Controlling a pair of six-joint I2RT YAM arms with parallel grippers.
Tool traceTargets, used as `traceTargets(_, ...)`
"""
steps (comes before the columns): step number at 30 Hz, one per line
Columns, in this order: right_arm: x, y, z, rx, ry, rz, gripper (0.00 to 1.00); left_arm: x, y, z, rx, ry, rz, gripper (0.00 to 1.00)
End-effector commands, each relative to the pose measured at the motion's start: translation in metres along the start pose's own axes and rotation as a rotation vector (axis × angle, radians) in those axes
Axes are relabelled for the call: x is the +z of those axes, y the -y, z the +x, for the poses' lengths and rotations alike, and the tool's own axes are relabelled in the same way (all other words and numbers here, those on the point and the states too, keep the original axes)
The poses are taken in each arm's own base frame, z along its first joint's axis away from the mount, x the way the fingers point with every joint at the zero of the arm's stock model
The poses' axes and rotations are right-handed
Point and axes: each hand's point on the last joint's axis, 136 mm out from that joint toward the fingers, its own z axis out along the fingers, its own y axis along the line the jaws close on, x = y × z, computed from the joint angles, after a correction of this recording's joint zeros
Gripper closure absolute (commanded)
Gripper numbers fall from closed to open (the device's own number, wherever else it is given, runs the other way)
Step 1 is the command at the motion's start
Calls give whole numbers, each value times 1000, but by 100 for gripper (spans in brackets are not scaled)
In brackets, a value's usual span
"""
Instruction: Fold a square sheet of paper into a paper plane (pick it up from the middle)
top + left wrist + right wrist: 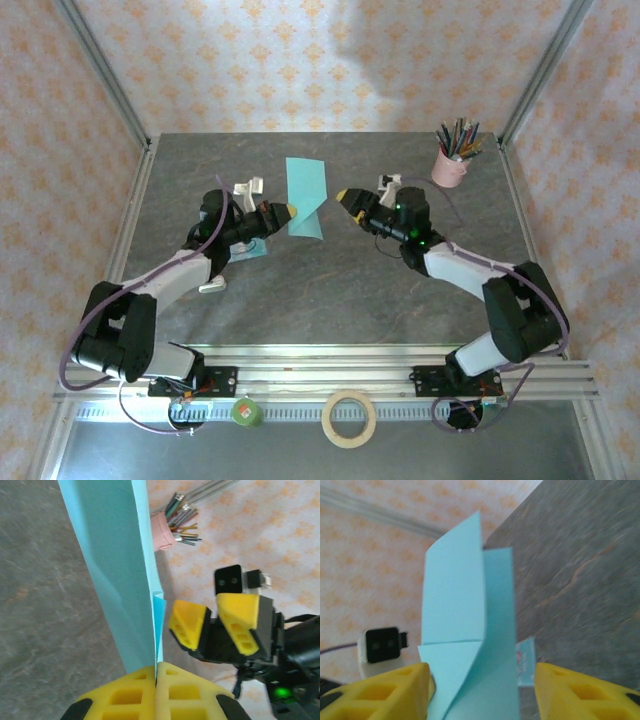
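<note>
The square sheet of paper (306, 190), now folded into a long strip, is over the middle of the table (400, 290), between the two claws. Its long axis runs away from the arm bases toward the far wall. The left gripper (288, 211) is closed on its near left edge; in the left wrist view the yellow fingers (130, 695) meet with the paper pinched between them. The right gripper (343, 196) stands just beside the strip on its right side, jaws wide open, with the paper straight ahead of it. Both arms are bent at the elbow and reach inward, claws pointing at each other. I judge that the right claw needs only a short advance to take the free edge.
</note>
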Motion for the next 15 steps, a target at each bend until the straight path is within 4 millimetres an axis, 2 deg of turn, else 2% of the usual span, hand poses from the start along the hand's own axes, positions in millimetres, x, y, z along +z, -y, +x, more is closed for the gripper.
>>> traceTargets(1,-20,18,-26,1,152,126,39,-11,-11,-14,127,19,-167,98)
traceTargets(7,-44,31,-45,-30,280,267,35,-35,-42,-35,278,22,-534,99)
traceTargets(11,-58,46,-54,-23,349,370,35,-49,-48,-45,416,29,-785,99)
traceTargets(15,-65,58,-57,-4,381,442,35,-47,-49,-43,533,6,-957,99)
